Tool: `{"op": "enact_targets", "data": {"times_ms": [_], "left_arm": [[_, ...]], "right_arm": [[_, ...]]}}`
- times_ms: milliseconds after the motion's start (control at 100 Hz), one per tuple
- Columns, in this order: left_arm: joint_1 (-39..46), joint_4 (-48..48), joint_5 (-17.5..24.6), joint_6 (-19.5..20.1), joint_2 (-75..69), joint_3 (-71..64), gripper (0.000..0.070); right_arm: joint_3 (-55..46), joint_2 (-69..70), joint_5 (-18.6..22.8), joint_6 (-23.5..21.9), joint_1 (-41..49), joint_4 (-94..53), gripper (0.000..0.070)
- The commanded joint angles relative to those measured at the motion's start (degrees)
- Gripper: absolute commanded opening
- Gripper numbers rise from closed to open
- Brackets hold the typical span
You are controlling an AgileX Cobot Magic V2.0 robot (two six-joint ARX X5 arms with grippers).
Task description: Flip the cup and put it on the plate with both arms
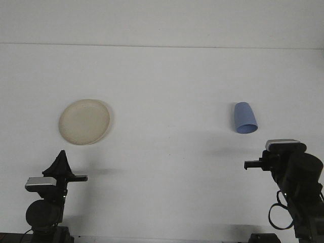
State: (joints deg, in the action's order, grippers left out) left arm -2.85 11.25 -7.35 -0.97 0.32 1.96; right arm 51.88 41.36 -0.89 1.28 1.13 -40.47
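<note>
A blue cup (245,118) lies on its side on the white table at the right, with its wide mouth turned towards the front edge. A cream plate (84,121) lies flat at the left, with nothing on it. My left gripper (62,161) rests low at the front left, below the plate, its black fingers meeting in one point and holding nothing. My right gripper (281,153) is raised at the front right, just below and to the right of the cup and apart from it. The arm's own body hides the tip of the right gripper.
The white table (167,91) runs back to a pale wall. A wide bare stretch lies between plate and cup. Both arm bases stand at the front edge, at the far left and far right.
</note>
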Motion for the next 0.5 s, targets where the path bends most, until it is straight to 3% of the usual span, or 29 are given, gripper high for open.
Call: {"op": "enact_targets", "data": {"times_ms": [0, 370, 420, 490], "left_arm": [[0.1, 0.8, -0.1, 0.1, 0.0, -1.1, 0.0011], [0.1, 0.8, -0.1, 0.1, 0.0, -1.1, 0.0011], [0.1, 0.8, -0.1, 0.1, 0.0, -1.1, 0.0011], [0.1, 0.8, -0.1, 0.1, 0.0, -1.1, 0.0011]], "right_arm": [[1.0, 1.2, 0.0, -0.3, 0.0, -0.1, 0.0007], [1.0, 3.7, 0.0, -0.2, 0.0, -1.7, 0.0015], [1.0, 3.7, 0.0, -0.2, 0.0, -1.7, 0.0054], [1.0, 3.7, 0.0, -0.2, 0.0, -1.9, 0.0178]]}}
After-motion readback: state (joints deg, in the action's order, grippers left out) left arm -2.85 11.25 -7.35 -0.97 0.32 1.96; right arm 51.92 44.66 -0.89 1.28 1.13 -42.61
